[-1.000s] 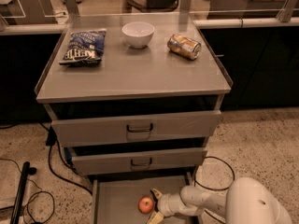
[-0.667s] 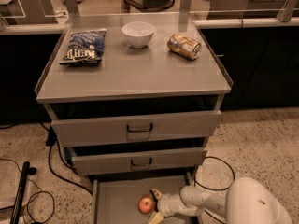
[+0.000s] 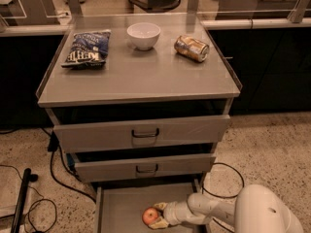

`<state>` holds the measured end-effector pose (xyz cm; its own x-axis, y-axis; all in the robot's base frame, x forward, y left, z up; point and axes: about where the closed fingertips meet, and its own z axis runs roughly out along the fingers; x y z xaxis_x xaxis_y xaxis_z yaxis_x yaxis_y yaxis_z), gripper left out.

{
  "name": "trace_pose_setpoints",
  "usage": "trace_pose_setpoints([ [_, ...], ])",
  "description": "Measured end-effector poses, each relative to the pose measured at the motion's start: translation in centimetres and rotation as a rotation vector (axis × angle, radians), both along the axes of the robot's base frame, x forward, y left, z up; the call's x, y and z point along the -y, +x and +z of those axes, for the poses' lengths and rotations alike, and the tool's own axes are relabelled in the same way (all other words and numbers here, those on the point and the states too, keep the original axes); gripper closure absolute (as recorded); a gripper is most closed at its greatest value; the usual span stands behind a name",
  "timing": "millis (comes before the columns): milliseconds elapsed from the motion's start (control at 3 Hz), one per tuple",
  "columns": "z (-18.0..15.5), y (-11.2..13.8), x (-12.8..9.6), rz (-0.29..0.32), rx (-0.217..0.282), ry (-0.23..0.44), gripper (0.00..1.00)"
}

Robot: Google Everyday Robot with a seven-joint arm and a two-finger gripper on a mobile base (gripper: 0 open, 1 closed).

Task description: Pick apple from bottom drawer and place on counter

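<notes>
The apple (image 3: pixel 150 216), small and red-orange, lies on the grey floor of the open bottom drawer (image 3: pixel 119 210), near the middle. My gripper (image 3: pixel 159 215) reaches in from the right on a white arm (image 3: pixel 209 209) and sits right against the apple's right side, low in the drawer. The counter (image 3: pixel 141 74) is the flat grey top of the cabinet, above the two upper drawers.
On the counter stand a blue chip bag (image 3: pixel 87 48) at the left, a white bowl (image 3: pixel 143 35) at the back middle and a can lying on its side (image 3: pixel 192 48) at the right. The two upper drawers (image 3: pixel 141 132) stick out above the bottom one. Cables (image 3: pixel 53 176) lie on the floor at the left.
The gripper's fingers have closed in on the apple: the gripper stays against the apple's right side in the bottom drawer, and the apple has not left the drawer floor.
</notes>
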<state>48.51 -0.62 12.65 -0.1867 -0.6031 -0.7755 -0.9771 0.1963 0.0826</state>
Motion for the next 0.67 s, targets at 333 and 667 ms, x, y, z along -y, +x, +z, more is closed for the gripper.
trace_pose_setpoints([
  [333, 0.0, 0.0, 0.0, 0.0, 0.0, 0.0, 0.64],
  [667, 0.0, 0.0, -0.01, 0.0, 0.0, 0.0, 0.88],
])
